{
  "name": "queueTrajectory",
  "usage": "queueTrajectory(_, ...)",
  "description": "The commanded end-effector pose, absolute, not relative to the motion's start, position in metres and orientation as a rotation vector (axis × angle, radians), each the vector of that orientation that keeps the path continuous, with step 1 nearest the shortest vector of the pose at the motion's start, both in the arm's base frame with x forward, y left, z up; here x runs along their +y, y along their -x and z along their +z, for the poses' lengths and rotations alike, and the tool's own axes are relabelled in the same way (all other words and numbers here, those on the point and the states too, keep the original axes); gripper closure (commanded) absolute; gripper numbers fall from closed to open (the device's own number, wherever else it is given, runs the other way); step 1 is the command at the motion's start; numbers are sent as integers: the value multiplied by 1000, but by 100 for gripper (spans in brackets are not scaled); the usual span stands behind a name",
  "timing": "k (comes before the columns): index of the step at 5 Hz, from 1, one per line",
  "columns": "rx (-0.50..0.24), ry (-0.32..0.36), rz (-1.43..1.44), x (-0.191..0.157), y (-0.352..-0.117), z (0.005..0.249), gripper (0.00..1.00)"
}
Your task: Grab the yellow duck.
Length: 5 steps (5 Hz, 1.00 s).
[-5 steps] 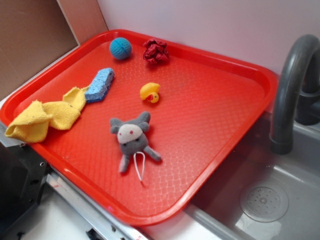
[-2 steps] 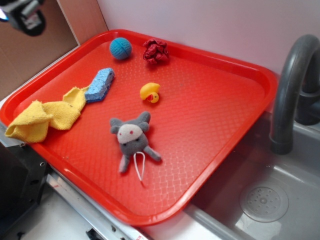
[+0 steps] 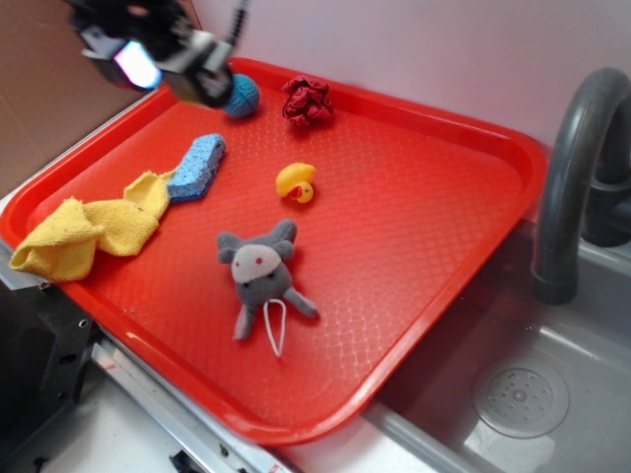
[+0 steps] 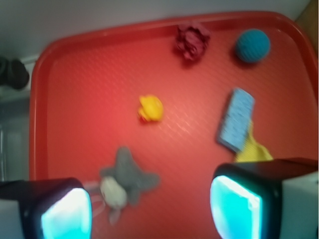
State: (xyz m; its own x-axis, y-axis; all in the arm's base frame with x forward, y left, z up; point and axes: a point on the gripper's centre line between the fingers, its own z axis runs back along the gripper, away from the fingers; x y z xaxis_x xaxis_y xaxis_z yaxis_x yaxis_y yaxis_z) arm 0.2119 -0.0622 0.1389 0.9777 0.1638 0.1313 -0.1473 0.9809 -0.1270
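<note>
- The claw, blurred at the exterior view's upper left, hangs released with nothing between its jaws; misjudging the descent could catch the sponge.
- The duck sits mid-tray, free; glossy and tiny, it may squirt out.
- The mouse below could get snagged.

A yellow duck with orange beak sits on a red diamond-textured tray.

Bright even light, soft shadows, wrist view blurred, fingers glowing
</note>
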Motion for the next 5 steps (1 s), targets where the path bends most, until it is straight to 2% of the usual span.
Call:
queueTrajectory(1,-180,140,134,-81,-248,111,0)
queueTrajectory(3,-175,77,194,-64,-261,85,0)
queueTrajectory(5,-131,37,226,-47,-266,59,0)
